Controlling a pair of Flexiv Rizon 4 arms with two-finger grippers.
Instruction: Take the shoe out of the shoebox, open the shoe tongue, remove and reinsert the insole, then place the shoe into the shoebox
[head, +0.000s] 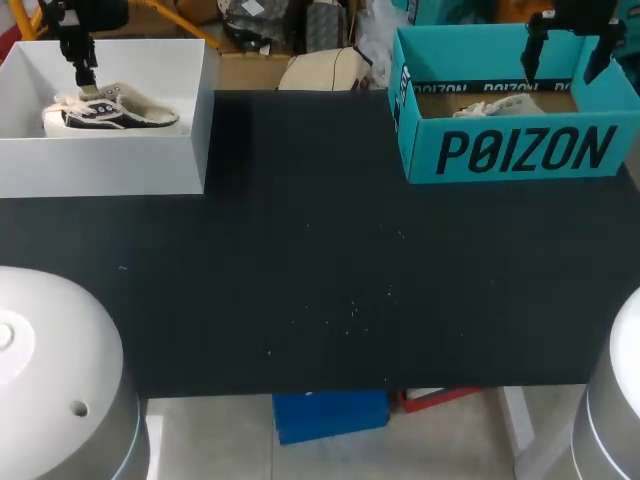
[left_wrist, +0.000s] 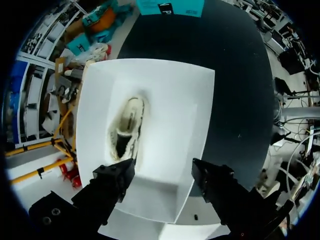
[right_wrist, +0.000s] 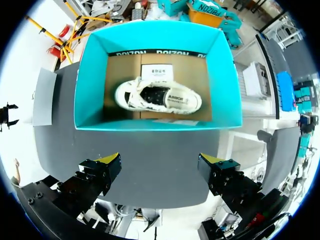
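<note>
On the left, a white box (head: 100, 165) sits on the black table (head: 320, 280). One dark sneaker (head: 115, 112) with white laces lies in it, close to a side wall. The left gripper (head: 85, 75) hangs right above that shoe. Its two fingers are spread wide and hold nothing.

On the right is a teal shoebox (head: 520, 150). Inside, a white sneaker (right_wrist: 157, 95) stands on its sole on the brown bottom, near the middle. The right gripper (right_wrist: 160, 167) hangs above the box, fingers wide apart and empty.

Both shoes look light. The cloth top is likely soft and would squash, but the rubber sole looks stiff. I think the best place to pinch is the heel edge or the side by the opening, not the floppy laces.
</note>
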